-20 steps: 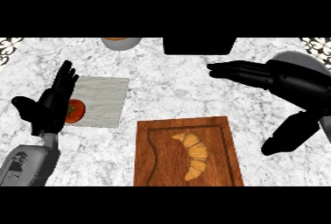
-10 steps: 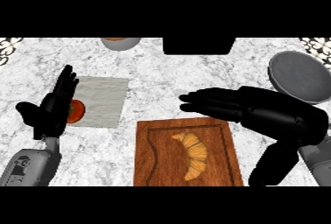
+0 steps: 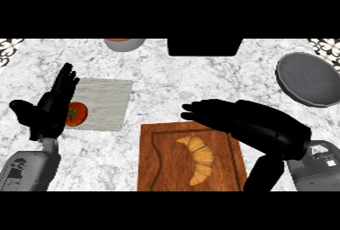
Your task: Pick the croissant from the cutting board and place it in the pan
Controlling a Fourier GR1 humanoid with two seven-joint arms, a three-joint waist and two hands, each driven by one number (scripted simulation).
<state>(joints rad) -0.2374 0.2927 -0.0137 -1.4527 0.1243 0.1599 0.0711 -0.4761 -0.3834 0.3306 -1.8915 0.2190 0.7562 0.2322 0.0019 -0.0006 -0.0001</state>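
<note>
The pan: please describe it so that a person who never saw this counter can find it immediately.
Start at the wooden cutting board at the counter's near edge, where the croissant lies. Go up and right, past the right hand, to the far right edge. The pan is the only dark grey round dish with a raised rim.

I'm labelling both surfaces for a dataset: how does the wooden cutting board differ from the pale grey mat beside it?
The brown wooden cutting board is dark, grooved and lies near the lower edge; the pale grey square mat is flat, light and lies further left and up. The board carries a golden croissant; a red tomato overlaps the mat's left edge. Both lie flat on the marble counter.
</note>
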